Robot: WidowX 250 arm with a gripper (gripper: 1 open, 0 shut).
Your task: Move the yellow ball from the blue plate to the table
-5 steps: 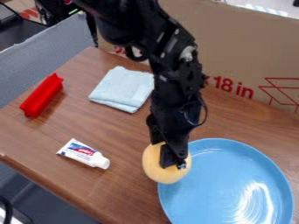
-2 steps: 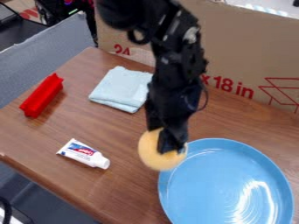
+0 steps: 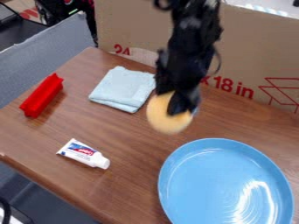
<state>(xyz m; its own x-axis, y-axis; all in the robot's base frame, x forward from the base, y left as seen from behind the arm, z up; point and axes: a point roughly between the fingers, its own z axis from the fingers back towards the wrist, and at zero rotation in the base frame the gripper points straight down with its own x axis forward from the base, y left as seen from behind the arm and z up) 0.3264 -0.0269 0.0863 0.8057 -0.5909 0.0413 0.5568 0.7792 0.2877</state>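
Note:
The yellow ball (image 3: 167, 117) hangs in the air above the table (image 3: 111, 131), up and to the left of the blue plate (image 3: 187, 166). My gripper (image 3: 177, 105) reaches down from the dark arm and is shut on the ball's top; motion blur hides the fingertips. The glossy plate lies bare at the front right of the table.
A folded pale-blue cloth (image 3: 121, 87) lies just left of the held ball. A red object (image 3: 42, 94) sits near the left edge and a toothpaste tube (image 3: 84, 154) near the front. A cardboard box (image 3: 251, 52) stands behind.
The ball has risen from the plate's left rim, carried up and toward the back by my gripper. The plate and other items stay put.

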